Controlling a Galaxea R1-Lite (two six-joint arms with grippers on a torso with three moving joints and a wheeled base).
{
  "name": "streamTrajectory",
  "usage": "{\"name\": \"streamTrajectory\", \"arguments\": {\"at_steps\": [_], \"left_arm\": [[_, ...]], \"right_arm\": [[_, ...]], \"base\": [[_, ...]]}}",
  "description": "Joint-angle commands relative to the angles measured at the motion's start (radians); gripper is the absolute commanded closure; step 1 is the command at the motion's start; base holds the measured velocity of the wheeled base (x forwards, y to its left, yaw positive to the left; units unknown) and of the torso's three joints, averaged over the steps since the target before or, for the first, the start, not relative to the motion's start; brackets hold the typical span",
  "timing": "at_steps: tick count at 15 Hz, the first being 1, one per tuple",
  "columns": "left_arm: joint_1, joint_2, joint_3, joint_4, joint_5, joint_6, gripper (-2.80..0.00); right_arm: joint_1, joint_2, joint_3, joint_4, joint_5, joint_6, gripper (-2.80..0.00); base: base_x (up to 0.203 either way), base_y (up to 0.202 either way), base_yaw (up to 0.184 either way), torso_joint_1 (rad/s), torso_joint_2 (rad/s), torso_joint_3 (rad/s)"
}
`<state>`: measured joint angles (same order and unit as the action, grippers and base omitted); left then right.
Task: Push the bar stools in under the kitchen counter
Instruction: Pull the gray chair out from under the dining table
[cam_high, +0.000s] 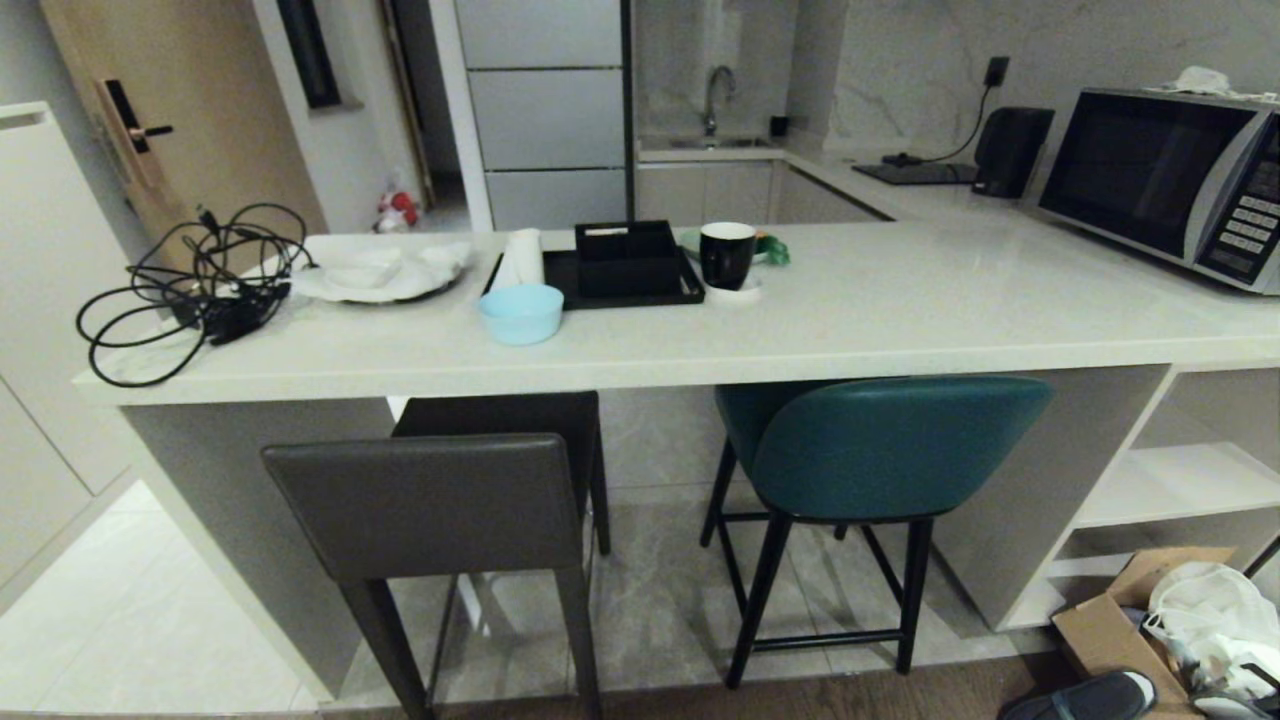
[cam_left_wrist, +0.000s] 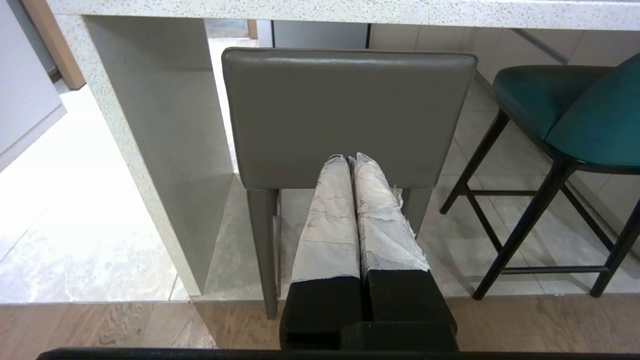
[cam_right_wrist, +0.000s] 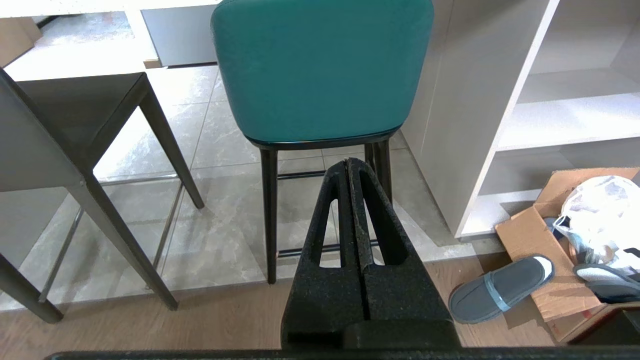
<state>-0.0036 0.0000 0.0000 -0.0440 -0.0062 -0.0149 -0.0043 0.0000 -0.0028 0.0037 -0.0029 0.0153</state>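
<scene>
Slipper (cam_right_wrist: 500, 287) (right wrist view) beside box (cam_right_wrist: 555, 260)

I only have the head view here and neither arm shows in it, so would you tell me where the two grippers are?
Observer: The left gripper, shut, points at the back of the dark grey stool.
Operator: And the right one, if you would?
Observer: The right gripper, also shut, faces the back of the teal stool.
Operator: Thank you. Is there anything low on the right side?
Observer: A grey slipper lies on the wood floor beside a cardboard box, near the counter's open shelves.
</scene>
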Motion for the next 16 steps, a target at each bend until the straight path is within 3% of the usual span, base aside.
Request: {"name": "streamTrajectory", "arguments": {"at_steps": [1,16], "left_arm": [[-0.001,-0.002,0.018,-0.003,0.002,-0.002,0.00],[0.001,-0.002,0.018,-0.004,0.002,-0.002,0.00]], "right_arm": [[0.000,0.000,0.001,-0.001,0.000,0.000,0.00],[0.000,0.000,0.003,-0.005,-0.003,0.005,0.00]], "base": [[0.000,0.000,0.000,0.000,0.00,0.000],[0.000,0.000,0.000,0.000,0.00,0.000]]}}
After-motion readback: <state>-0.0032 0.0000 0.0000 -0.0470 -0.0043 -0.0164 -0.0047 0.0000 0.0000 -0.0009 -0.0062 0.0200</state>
